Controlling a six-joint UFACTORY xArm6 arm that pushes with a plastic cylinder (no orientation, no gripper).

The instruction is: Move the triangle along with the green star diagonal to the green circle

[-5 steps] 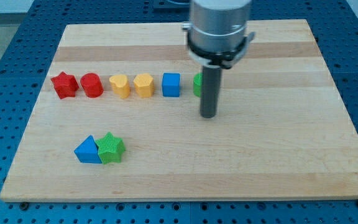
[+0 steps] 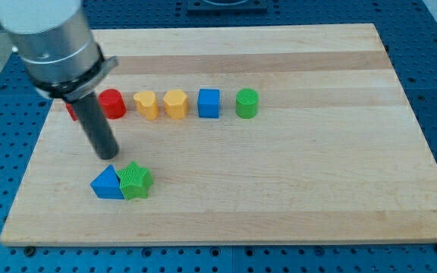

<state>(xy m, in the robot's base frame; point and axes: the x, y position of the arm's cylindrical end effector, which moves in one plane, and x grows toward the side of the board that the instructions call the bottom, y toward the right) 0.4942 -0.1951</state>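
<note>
The blue triangle and the green star lie touching each other at the board's lower left, the star on the triangle's right. The green circle stands at the right end of a row of blocks higher up. My tip is just above the blue triangle, a short gap from its top edge. The arm's body covers the row's left end.
The row across the board holds, from the view's left, a red block mostly hidden by the rod, a red circle, two yellow blocks and a blue cube. The board's lower edge runs close below the triangle.
My tip has swept from beside the green circle far to the view's left and slightly down, ending just above the blue triangle. No block has moved.
</note>
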